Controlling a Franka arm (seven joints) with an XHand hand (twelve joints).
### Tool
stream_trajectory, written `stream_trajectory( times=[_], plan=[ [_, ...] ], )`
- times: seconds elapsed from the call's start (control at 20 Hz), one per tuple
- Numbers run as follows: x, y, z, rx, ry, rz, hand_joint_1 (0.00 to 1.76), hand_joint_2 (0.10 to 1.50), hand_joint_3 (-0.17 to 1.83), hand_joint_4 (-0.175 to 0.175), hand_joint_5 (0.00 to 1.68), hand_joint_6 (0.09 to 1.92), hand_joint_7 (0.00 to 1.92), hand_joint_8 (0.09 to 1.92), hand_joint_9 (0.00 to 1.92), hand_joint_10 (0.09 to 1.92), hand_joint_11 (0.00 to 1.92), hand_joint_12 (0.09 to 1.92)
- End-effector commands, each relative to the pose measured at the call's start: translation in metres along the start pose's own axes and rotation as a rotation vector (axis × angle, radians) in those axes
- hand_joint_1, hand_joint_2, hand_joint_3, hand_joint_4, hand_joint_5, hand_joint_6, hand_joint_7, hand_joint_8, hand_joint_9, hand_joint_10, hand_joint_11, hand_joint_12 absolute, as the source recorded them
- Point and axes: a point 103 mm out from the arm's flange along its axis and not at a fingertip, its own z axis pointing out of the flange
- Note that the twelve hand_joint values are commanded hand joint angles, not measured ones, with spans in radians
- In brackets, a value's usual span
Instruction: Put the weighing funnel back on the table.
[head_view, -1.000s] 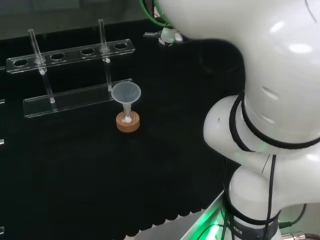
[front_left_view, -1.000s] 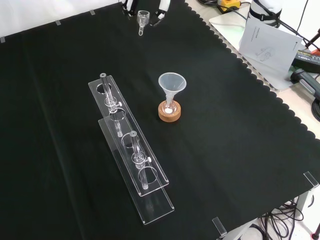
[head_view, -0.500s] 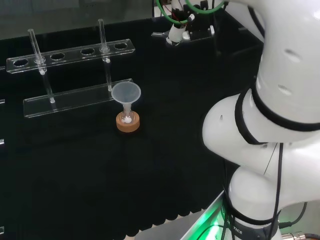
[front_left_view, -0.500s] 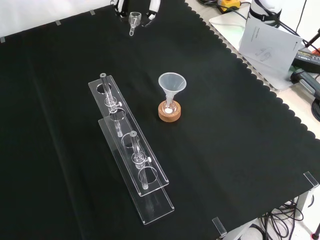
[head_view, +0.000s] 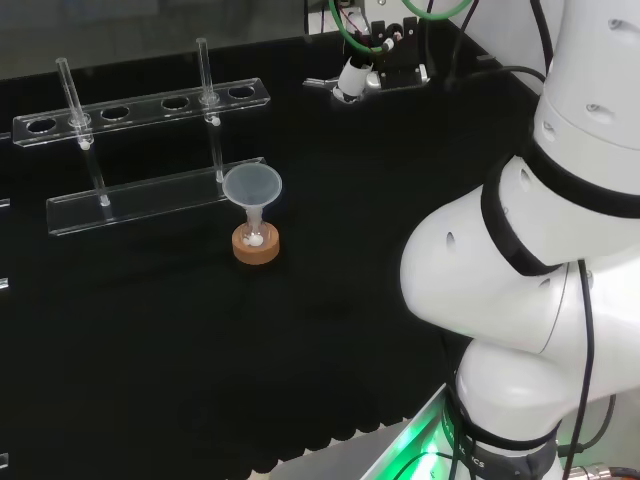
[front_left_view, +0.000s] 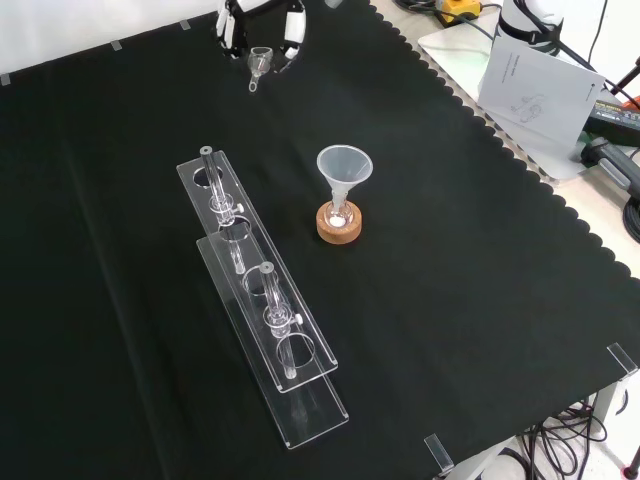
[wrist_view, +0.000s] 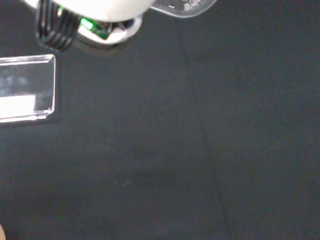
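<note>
Currently: the hand (front_left_view: 291, 27) is at the far end of the black cloth (front_left_view: 480, 300), at the top of the front view. Its fingers are closed on either side of the weighing funnel (front_left_view: 259, 60) and pinch it, with the stem pointing down toward the cloth. The piece looks to be clear of the cloth, though the height is hard to judge. In the wrist view its bowl carries a few pale specks.

Surroundings: the test tube rack (front_left_view: 250, 262) and the funnel (front_left_view: 344, 165), which stands in a small flask on a cork ring (front_left_view: 339, 226), are both well apart from the hand. Bare cloth lies beneath it.

Step in hand, as I read it: the descent to set the piece down.

To do it well:
- Go straight down over the bare patch. No sideways travel toward the rack is needed.
- Bring the stem to the cloth first, then ease the bowl over so the piece lies on its side.
- Part the fingers only once the glass rests on the cloth, because a drop could chip it.
- A round bowl may roll, so release slowly and lift clear straight up.
- Keep the tilt gentle if the specks are loose powder.

Writing: none can be read on the glassware or the rack. A paper sheet (front_left_view: 540, 80) off the cloth at the right of the front view carries a drawing and print too small to make out.
</note>
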Motion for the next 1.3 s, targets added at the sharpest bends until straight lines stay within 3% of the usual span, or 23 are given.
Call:
stream_trajectory(
  times=[0.05, 0.75, 1.3],
  plan=[
    [-0.031, 0.082, 0.032, 0.054, -0.079, 0.03, 1.13, 0.67, 0.6, 0.175, 1.31, 0.58, 0.77, 0.61, 1.12, 0.19, 0.87, 0.99],
    [-0.033, 0.121, 0.072, 0.11, -0.107, 0.0, 1.13, 0.67, 0.6, 0.175, 1.31, 0.58, 0.77, 0.61, 1.12, 0.18, 0.86, 0.99],
    [-0.021, 0.132, 0.103, 0.099, -0.144, -0.03, 1.13, 0.67, 0.6, 0.175, 1.31, 0.58, 0.76, 0.61, 1.11, 0.18, 0.84, 0.99]
  ],
)
